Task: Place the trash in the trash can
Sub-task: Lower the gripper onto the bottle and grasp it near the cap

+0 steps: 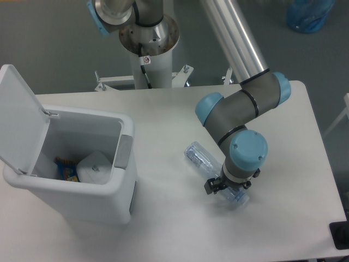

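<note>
So the gripper (226,186) is right down on the crushed clear bottle (204,162), over the end nearer the camera, with the wrist covering part of it. I honestly cannot tell whether the fingers are clamped on the plastic or just sitting either side of it (only a bit of black finger shows at the left). The bottle lies flat on the white table (180,114), slanted, its far end pointing toward the trash can (112,188). The can sits well to the left, lid (19,117) flipped open, with a white crumpled sheet (94,166) already inside.
</note>
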Motion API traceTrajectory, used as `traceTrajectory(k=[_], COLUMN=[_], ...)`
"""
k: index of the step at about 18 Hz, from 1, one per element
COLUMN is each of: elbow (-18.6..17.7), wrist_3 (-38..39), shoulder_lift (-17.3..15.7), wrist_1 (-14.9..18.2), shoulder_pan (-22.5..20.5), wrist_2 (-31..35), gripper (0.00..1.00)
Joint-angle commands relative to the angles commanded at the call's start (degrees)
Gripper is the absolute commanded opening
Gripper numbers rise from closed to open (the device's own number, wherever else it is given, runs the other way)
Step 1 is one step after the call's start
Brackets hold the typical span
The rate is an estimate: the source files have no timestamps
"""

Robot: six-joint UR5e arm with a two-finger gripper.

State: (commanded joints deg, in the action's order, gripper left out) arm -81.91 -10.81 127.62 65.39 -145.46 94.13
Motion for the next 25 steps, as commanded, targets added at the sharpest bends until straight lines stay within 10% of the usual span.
traceTrajectory(k=[8, 17, 25], elbow=[0.7, 2.3, 6.1], wrist_3=[2.7, 2.9, 2.2], shoulder_lift=[2.6, 2.0, -2.4], wrist_1=[-0.3, -0.4, -0.1], shoulder_pan=[1.4, 1.4, 0.8], wrist_2=[3.6, 2.6, -5.8], gripper=[0.91, 0.34, 0.32])
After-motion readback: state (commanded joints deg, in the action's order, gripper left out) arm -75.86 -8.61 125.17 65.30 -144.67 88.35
